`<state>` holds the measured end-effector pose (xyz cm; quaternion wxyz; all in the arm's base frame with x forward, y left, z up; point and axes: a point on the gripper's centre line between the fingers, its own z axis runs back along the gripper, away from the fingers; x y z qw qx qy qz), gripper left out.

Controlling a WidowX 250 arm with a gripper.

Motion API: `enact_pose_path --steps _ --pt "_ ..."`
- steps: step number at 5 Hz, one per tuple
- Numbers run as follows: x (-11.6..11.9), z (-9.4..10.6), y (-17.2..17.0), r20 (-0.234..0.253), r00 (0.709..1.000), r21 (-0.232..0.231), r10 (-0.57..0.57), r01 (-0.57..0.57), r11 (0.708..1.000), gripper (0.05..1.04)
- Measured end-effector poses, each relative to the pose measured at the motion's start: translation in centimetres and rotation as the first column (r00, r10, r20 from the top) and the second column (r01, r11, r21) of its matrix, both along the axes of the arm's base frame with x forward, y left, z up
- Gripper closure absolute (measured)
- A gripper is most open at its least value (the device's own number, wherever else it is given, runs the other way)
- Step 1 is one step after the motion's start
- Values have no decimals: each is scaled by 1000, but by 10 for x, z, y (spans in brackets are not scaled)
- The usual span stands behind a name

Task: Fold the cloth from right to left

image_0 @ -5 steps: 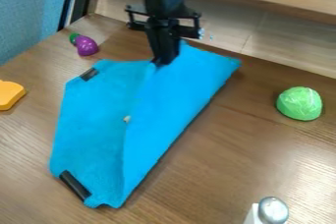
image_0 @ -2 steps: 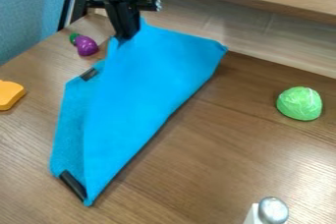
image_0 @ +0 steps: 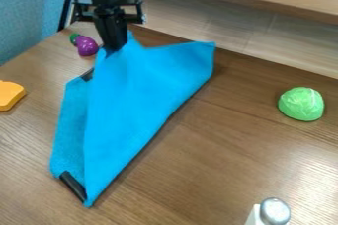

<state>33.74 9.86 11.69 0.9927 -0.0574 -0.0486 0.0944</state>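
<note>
Gripper (image_0: 112, 50) of black build, in the camera view, hangs down between ten and eleven o'clock from the middle of the picture, its two fingers drawn together on the upper edge of the blue cloth (image_0: 135, 105), with a pinch of fabric between their tips. The arm comes down to it from the top edge, at about eleven o'clock.

The cloth lies left of centre, stretching from the pinched edge down to a narrow point at seven o'clock. Its right part is turned over toward the left as a broad flap, with a corner reaching out to one o'clock; along the nine-o'clock side a strip of the lower layer is uncovered. One black piece (image_0: 74, 186) sits at the cloth's lower left edge, toward seven o'clock; another black piece (image_0: 88, 75) peeks out at its upper left edge, near ten.

A purple toy with a green end (image_0: 86, 46) rests near the gripper, at nine o'clock from the fingertips. An orange piece (image_0: 9, 94) is at nine o'clock on the wooden table (image_0: 231, 155), a green rounded toy (image_0: 301, 104) at three, and a silver-topped white object (image_0: 274, 211) at five.
</note>
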Motion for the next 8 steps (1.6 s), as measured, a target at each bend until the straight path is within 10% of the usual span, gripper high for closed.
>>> enact_pose_path --steps 4,6,8 --pt "-8 -59 34 -19 999 223 -45 48 974 994" --pt "-17 -67 32 -31 999 186 -22 28 982 582" --pt "-22 -39 28 57 998 79 31 -35 996 83"
